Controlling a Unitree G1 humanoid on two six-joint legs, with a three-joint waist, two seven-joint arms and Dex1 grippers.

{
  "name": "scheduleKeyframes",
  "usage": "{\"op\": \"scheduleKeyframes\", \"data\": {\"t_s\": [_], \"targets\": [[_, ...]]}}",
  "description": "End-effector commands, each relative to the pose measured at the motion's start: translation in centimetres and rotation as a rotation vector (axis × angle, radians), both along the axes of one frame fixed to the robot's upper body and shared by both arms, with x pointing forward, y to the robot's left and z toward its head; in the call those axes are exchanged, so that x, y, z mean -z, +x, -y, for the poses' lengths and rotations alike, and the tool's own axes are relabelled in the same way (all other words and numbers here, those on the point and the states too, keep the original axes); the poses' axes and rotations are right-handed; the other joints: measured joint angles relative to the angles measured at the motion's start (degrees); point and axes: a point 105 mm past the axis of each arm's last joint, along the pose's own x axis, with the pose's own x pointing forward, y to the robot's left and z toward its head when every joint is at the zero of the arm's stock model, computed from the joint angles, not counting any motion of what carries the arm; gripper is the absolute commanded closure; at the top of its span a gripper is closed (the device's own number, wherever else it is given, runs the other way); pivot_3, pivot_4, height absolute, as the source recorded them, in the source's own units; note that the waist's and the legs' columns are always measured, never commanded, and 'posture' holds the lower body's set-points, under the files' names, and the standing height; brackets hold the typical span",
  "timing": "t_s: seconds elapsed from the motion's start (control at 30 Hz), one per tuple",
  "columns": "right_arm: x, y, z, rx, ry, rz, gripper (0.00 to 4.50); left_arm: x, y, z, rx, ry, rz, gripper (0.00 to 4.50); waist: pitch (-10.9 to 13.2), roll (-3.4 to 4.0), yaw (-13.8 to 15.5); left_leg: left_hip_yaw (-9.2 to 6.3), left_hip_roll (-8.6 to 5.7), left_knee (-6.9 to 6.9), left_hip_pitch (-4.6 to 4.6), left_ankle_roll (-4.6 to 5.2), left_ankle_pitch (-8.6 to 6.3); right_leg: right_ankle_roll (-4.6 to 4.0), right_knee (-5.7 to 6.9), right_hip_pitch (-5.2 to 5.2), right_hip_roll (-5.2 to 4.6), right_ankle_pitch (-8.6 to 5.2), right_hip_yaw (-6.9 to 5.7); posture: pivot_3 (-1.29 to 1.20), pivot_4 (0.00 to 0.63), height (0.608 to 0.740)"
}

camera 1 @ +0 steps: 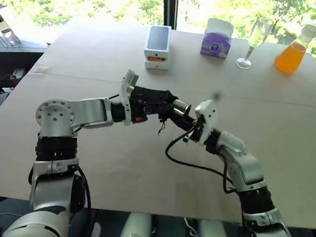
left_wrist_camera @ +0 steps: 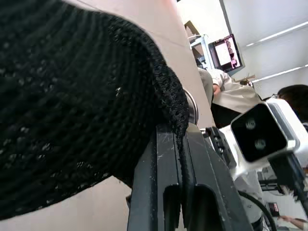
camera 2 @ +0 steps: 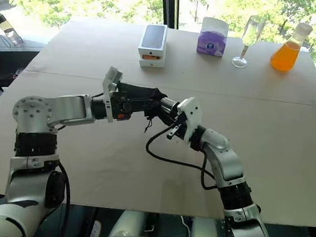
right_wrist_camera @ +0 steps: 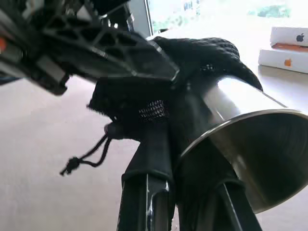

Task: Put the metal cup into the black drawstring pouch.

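Observation:
Above the middle of the table, the black drawstring pouch (camera 1: 154, 98) hangs from my left gripper (camera 1: 167, 109), which is shut on the fabric at its mouth (left_wrist_camera: 168, 106). The metal cup (camera 1: 180, 105) lies level with its closed end pushed into the pouch mouth. Its shiny open rim (right_wrist_camera: 240, 125) faces my right gripper (right_wrist_camera: 185, 159), which is shut on the cup's wall at the rim. A thin drawstring cord (right_wrist_camera: 86, 156) dangles below the pouch. How deep the cup sits is hidden by the fabric.
Along the far edge stand a white phone box (camera 1: 157, 47), a purple tissue box (camera 1: 217, 38), a clear stemmed glass (camera 1: 254, 41) and a flask of orange liquid (camera 1: 292, 53). A black cable (camera 1: 193, 164) loops under my right wrist. A person (left_wrist_camera: 226, 91) stands in the background.

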Motion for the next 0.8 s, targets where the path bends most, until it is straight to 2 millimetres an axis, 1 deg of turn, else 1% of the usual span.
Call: {"op": "scheduleKeyframes", "data": {"t_s": [0.03,0.2,0.27,0.33,0.4,0.5,0.57,0.7,0.8], "targets": [[-1.0,0.1,0.5,-0.051,0.121,-0.111,4.42,-0.9,-0.5,0.0,0.048,-0.018,0.035,4.5,0.0,0.0,0.0,0.01,0.0,0.0,0.0,0.0,0.0,0.0,0.0,0.0,0.0,0.0,0.0,0.0,0.15,0.737],[-1.2,-0.4,-0.7,-0.107,0.128,-0.108,4.42,-0.6,-1.3,1.3,0.119,0.011,0.079,4.5,0.0,0.01,-0.1,0.03,-0.01,-0.02,0.01,0.0,0.0,0.0,0.01,-0.01,0.01,0.0,0.01,0.0,0.15,0.737],[-1.5,-0.5,-1.3,-0.11,0.124,-0.07,4.42,-0.7,-1.5,1.7,0.142,0.011,0.09,4.5,0.0,0.01,-0.1,0.05,-0.02,-0.03,0.01,0.0,0.0,0.0,0.0,-0.02,0.01,0.0,0.03,0.0,0.15,0.737],[-2.2,-0.6,-1.9,-0.109,0.139,-0.016,4.42,-1.3,-1.4,2.2,0.148,-0.013,0.121,4.5,0.0,0.02,-0.2,0.05,-0.01,-0.03,0.02,0.0,0.0,0.0,0.01,-0.02,0.03,0.0,0.03,0.0,0.15,0.737],[-3.0,-1.0,-2.6,-0.11,0.112,0.095,4.42,-2.3,-0.9,2.5,0.135,-0.063,0.15,4.5,0.0,0.02,-0.2,0.05,0.0,-0.03,0.02,0.0,0.0,0.0,0.02,-0.03,0.03,0.0,0.04,0.0,0.15,0.737],[-3.3,-1.2,-3.8,-0.085,-0.011,0.3,4.42,-3.5,-0.1,3.1,0.13,-0.17,0.122,4.5,0.0,0.02,0.0,0.04,-0.01,-0.02,0.0,0.0,0.0,0.0,0.01,-0.03,0.01,0.0,0.03,0.0,0.15,0.737],[-3.6,-1.1,-4.2,-0.071,-0.047,0.387,4.42,-3.8,0.2,3.5,0.135,-0.189,0.11,4.5,0.0,0.02,-0.1,0.05,-0.02,0.0,0.01,0.0,0.0,0.01,0.01,-0.03,0.01,0.0,0.06,0.0,0.15,0.737],[-4.0,-1.1,-4.9,-0.067,-0.123,0.532,4.42,-3.5,0.9,4.9,0.127,-0.169,0.08,4.5,0.0,0.01,-0.1,0.05,-0.02,-0.01,0.02,0.0,0.0,0.0,0.01,-0.02,0.01,0.0,0.05,0.0,0.15,0.737],[-3.6,-0.8,-5.1,-0.06,-0.216,0.65,4.42,-4.5,0.9,5.9,0.159,-0.21,0.073,4.5,0.0,0.01,-0.1,0.06,-0.02,0.0,0.01,-0.01,0.0,0.01,0.01,-0.02,0.01,0.0,0.05,0.0,0.15,0.737]]}}
